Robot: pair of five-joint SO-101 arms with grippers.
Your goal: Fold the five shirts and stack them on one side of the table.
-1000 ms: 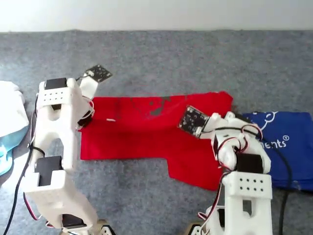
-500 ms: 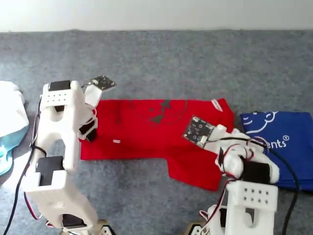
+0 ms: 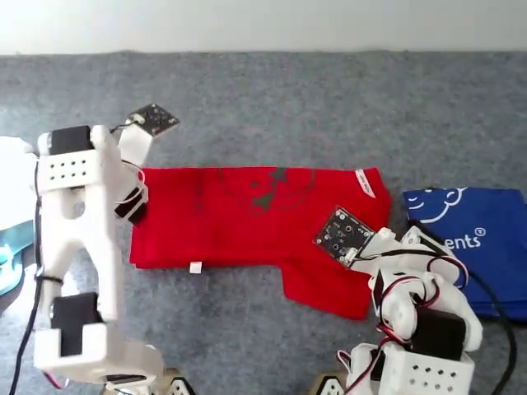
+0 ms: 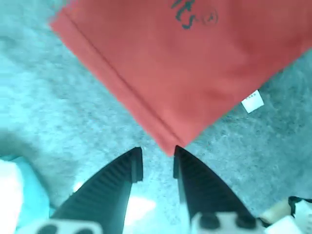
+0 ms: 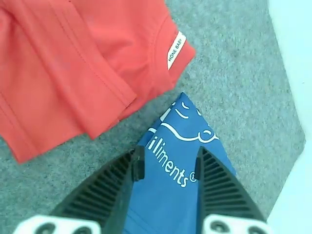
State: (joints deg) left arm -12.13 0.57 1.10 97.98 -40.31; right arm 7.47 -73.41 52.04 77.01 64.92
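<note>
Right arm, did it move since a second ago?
Yes. The right arm has pulled back toward its own base, along the blue shirt, which stayed put.

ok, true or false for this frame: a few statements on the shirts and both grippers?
1. The red shirt lies folded in half on the grey table. True.
2. The right gripper is shut on the red shirt. False: it is open and empty, above the blue shirt.
3. The blue shirt lies on the robot's right of the red one. True.
4. The left gripper holds a corner of the red shirt. False: it is open, and the corner lies on the table just ahead of its tips.
5. The blue shirt is stacked on the red shirt. False: it lies beside it on the table.
</note>
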